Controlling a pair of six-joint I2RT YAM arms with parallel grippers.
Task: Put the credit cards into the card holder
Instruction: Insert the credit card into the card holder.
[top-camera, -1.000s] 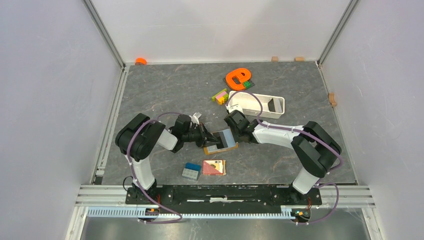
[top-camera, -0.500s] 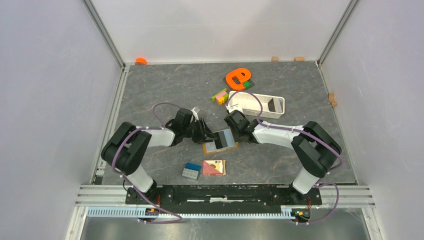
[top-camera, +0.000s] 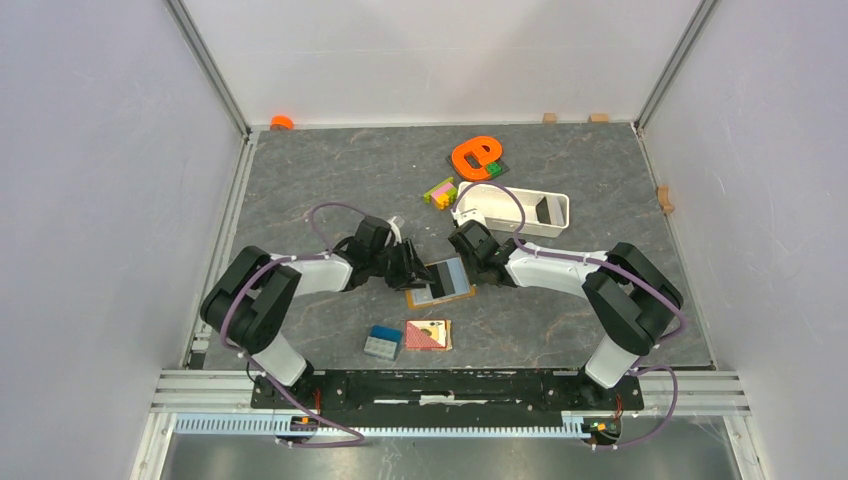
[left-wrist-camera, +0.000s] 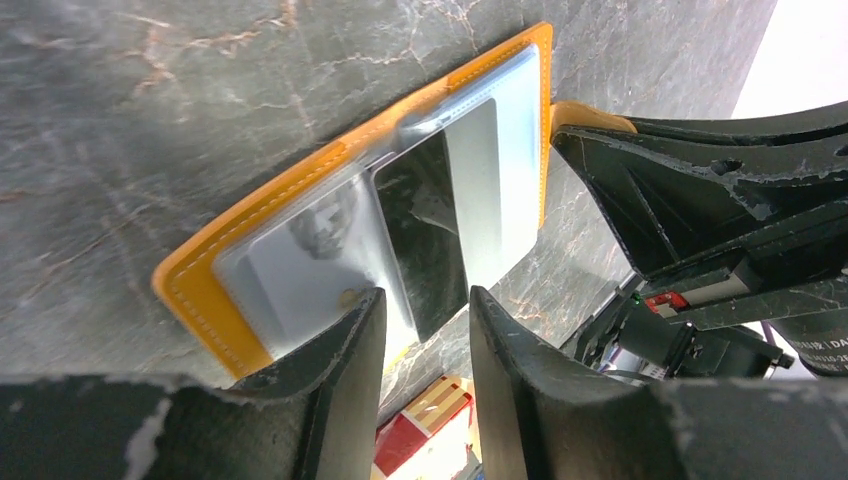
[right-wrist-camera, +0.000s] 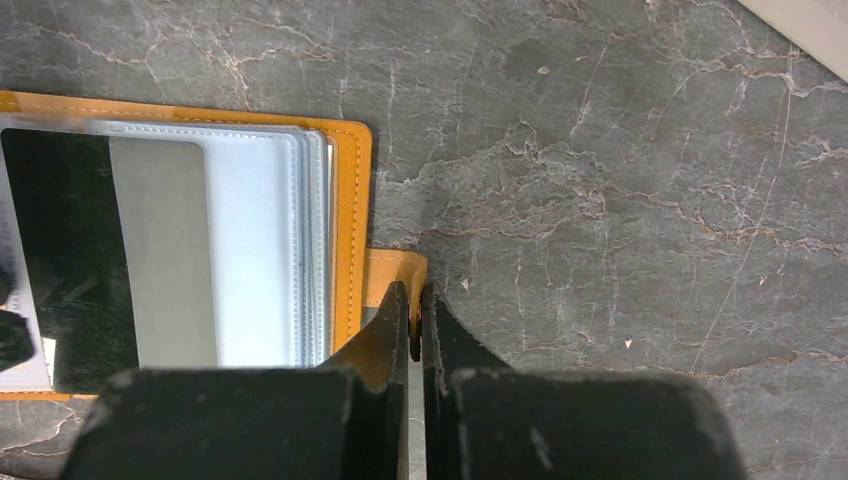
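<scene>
The tan-orange card holder (top-camera: 452, 279) lies open on the table between both arms, also in the left wrist view (left-wrist-camera: 200, 295) and the right wrist view (right-wrist-camera: 352, 200). Clear sleeves inside hold a card with a dark and a grey half (left-wrist-camera: 445, 225) (right-wrist-camera: 120, 250) and a pale card (left-wrist-camera: 300, 255). My left gripper (top-camera: 408, 268) (left-wrist-camera: 425, 300) is open and empty, its fingers (left-wrist-camera: 335, 370) over the holder's left edge. My right gripper (top-camera: 478, 262) (right-wrist-camera: 415, 295) is shut on the holder's clasp tab (right-wrist-camera: 395, 268) at its right edge.
A red-and-tan square tile (top-camera: 427, 335) and a blue-and-grey block (top-camera: 383, 343) lie in front of the holder. A white tray (top-camera: 515, 212), small coloured blocks (top-camera: 439, 191) and an orange letter shape (top-camera: 475, 155) lie behind it. Walls close in three sides.
The left arm's elbow swung out left and down, and its gripper shifted slightly at the holder's left edge. The right gripper and the holder have stayed in place.
</scene>
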